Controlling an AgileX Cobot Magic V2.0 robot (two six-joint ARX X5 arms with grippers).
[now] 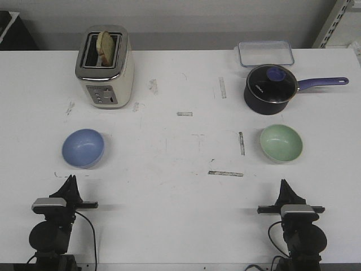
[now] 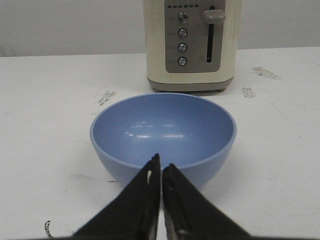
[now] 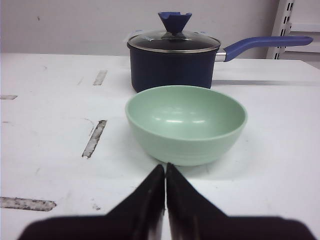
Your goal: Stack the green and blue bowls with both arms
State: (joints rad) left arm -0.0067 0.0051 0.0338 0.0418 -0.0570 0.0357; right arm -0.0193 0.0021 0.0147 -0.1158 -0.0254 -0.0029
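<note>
On the tabletop (image 1: 180, 209), the blue bowl (image 1: 83, 148) sits left and the green bowl (image 1: 281, 143) right, well apart; left tool (image 1: 70, 182) and right tool (image 1: 284, 185) are closed, empty, near each bowl.

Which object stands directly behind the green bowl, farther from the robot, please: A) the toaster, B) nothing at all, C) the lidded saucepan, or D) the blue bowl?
C: the right wrist view shows the lidded saucepan standing just beyond the green bowl, and the front view agrees.
</note>
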